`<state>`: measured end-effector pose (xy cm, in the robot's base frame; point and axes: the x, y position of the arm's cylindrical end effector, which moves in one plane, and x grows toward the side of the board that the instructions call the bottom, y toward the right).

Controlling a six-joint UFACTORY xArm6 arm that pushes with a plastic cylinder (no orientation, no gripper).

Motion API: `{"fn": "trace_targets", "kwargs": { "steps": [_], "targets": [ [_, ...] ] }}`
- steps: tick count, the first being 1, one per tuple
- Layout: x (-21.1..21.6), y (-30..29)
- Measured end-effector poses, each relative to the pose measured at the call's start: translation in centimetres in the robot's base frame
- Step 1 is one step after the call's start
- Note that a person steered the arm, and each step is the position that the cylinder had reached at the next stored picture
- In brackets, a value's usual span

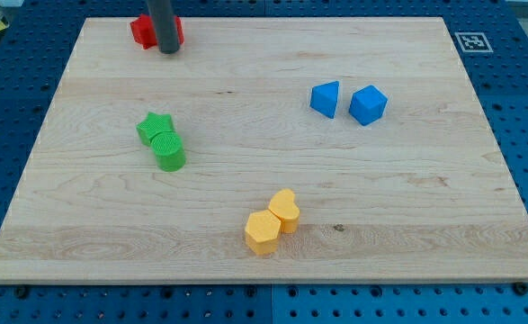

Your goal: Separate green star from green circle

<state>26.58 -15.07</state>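
Note:
The green star [154,127] lies left of the board's middle, touching the green circle [168,152], which sits just below and to its right. My tip [168,50] is near the view's top left, well beyond the two green blocks. It stands in front of a red block [143,31] whose shape is partly hidden by the rod.
A blue triangle-like block [326,98] and a blue cube [368,104] sit side by side at the upper right. A yellow hexagon [262,232] and a yellow heart-like block [284,211] touch near the bottom middle. The wooden board [407,225] ends at a blue pegboard.

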Motion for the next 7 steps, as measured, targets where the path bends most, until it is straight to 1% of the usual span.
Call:
{"fn": "trace_targets", "kwargs": {
  "steps": [1, 2, 3, 4, 7],
  "targets": [
    [0.1, 0.1],
    [1.7, 3.1],
    [3.3, 7.7],
    [4.8, 8.7],
    [4.5, 8.7]
  ]
}}
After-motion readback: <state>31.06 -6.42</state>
